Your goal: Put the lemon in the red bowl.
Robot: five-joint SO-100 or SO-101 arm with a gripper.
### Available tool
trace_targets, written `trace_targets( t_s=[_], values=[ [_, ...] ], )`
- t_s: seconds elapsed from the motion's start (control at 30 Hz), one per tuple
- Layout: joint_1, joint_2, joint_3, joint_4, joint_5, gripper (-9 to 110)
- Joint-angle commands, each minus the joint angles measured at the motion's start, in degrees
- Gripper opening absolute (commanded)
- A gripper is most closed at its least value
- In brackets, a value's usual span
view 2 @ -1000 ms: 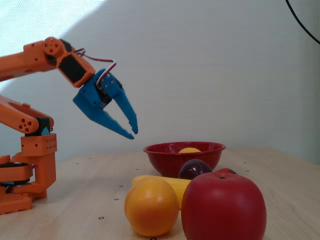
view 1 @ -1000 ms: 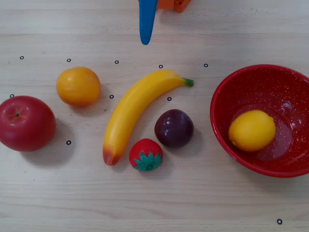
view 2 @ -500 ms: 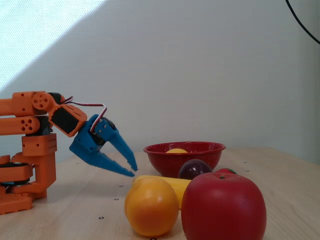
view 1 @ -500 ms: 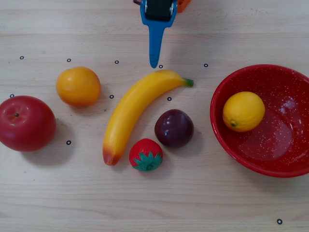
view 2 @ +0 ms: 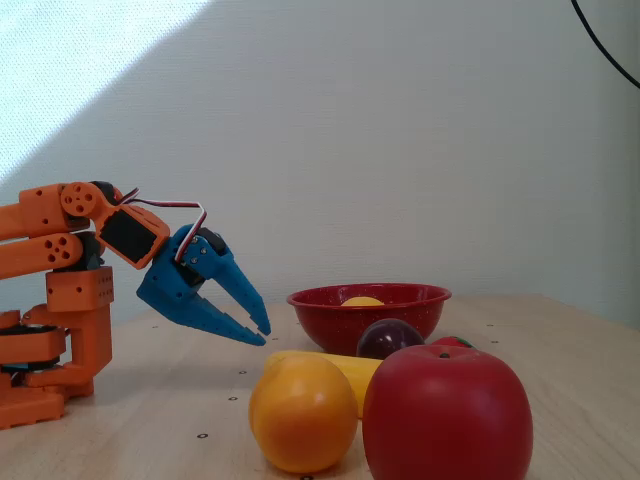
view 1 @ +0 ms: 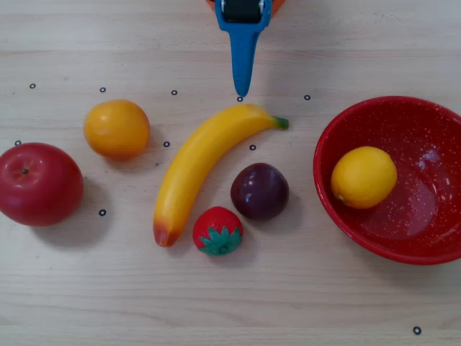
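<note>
Yellow lemon [view 1: 364,177] lying inside red bowl [view 1: 403,249], so task looks done; blue gripper [view 2: 259,331] empty, fingers slightly parted, folded back near base, clear of banana [view 1: 202,166]

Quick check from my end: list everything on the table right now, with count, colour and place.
lemon: 1, yellow, inside the bowl
bowl: 1, red with white speckles, right in the overhead view
banana: 1, yellow, centre
plum: 1, dark purple, right of the banana
strawberry: 1, red, below the plum
orange: 1, orange, left of the banana
apple: 1, red, far left
table: 1, light wood
gripper: 1, blue, open, empty, above the table
arm: 1, orange, left in the fixed view
</note>
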Motion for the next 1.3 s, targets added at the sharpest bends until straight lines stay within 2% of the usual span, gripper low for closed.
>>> trace_targets(
  t_s=[0.0,1.27],
  values=[
    [1.5,0.9,0.7,0.9,-2.5,0],
    [1.1,0.9,0.7,1.6,-4.7,0]
  ],
)
